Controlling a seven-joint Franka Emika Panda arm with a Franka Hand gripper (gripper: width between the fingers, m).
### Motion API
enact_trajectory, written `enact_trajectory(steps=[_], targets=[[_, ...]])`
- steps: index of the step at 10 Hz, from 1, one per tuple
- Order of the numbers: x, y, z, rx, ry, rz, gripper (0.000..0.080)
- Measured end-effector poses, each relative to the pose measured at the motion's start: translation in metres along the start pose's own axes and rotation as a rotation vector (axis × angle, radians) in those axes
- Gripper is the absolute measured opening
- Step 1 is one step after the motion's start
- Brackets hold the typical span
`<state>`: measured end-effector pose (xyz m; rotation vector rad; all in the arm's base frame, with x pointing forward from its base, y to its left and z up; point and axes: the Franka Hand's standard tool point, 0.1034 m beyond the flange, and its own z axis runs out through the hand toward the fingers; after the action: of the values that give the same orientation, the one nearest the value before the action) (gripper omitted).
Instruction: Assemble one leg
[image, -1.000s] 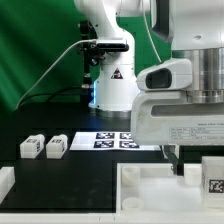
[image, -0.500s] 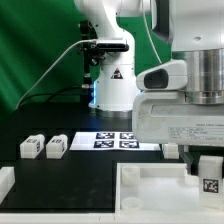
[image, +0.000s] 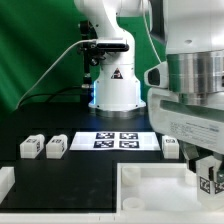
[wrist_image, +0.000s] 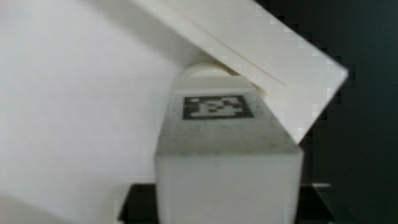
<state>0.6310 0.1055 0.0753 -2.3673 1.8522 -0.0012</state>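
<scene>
My gripper (image: 210, 176) is at the exterior view's right, low over the large white panel (image: 150, 185), and is shut on a leg (image: 212, 181). This leg is a small white post with a square tag. In the wrist view the held leg (wrist_image: 222, 150) stands between my dark fingers (wrist_image: 146, 205), tag facing the camera, its far end at the panel's corner (wrist_image: 267, 60). Whether it touches the panel I cannot tell. Two more legs (image: 31, 147) (image: 55, 147) lie on the black table at the exterior view's left. A further leg (image: 170, 146) lies beside the marker board.
The marker board (image: 112, 140) lies flat mid-table. The robot's white base (image: 112, 85) stands behind it before a green backdrop. A white block (image: 5, 182) sits at the lower left edge.
My wrist has turned and shifted slightly with the leg still held. The leg beside the marker board, hidden behind my hand before, now shows.
</scene>
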Motion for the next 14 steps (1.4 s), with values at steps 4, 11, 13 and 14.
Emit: enact_trajectory(steps=[4,11,13,14], targets=[[-0.0038,0.0014,0.0006,0.003,-0.017,0.142,0.0293],[-0.0066,-0.0006,0.0021,0.021,0.005,-0.559,0.0648],[-0.0062,-0.0004,0.0020,0.014,0.009,-0.805,0.0649],[-0.0090,-0.0024,-0.0005,-0.021,0.020,-1.010,0.0649]])
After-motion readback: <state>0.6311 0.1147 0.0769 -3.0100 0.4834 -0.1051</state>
